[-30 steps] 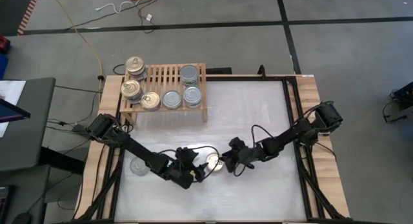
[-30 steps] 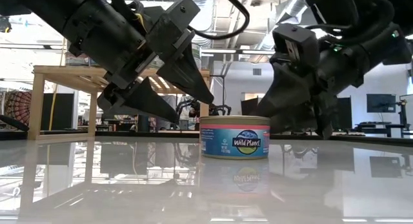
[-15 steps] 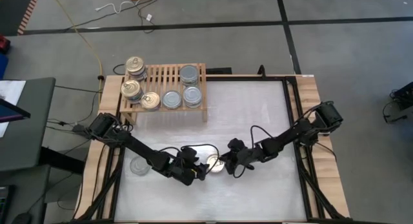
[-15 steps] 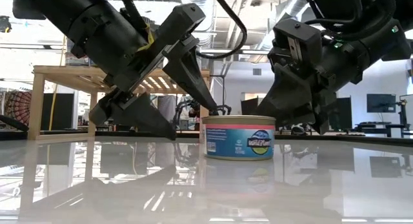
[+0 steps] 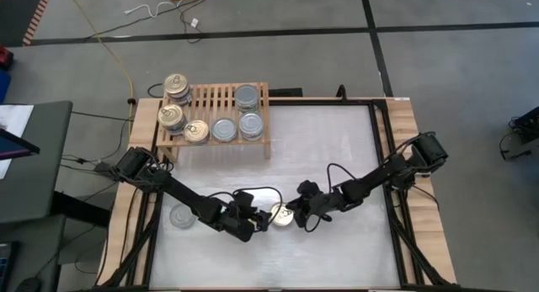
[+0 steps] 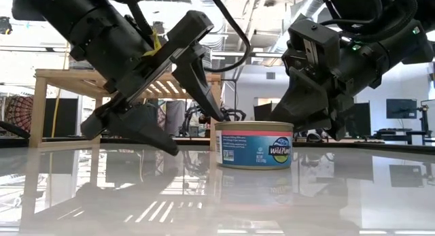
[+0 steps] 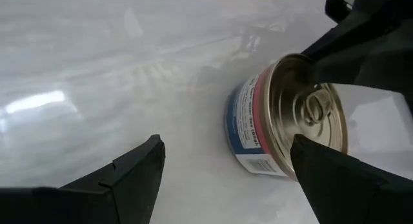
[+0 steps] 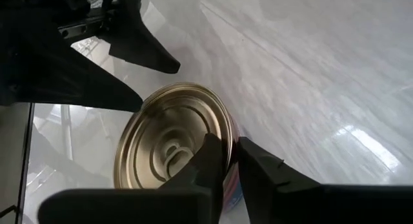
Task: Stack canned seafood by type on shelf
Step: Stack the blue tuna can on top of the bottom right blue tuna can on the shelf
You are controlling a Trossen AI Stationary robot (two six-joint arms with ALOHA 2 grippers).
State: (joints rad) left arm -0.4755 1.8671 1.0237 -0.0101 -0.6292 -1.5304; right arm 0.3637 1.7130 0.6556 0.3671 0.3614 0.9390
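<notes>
Shifted toward three o'clock: short round gold-topped, blue-and-pink-labelled tin [image 6: 255,145], lower table centre. Left gripper [image 5: 254,222] wide at nine o'clock; right gripper [image 8: 232,161] narrowed on rim. Advised: square, full-width grasp.

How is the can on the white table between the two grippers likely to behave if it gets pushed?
The can is squat and flat-bottomed, so it would probably slide rather than tip. The glossy table likely offers little friction. Its rigid metal rim, pinched by the right gripper, should not deform.
</notes>
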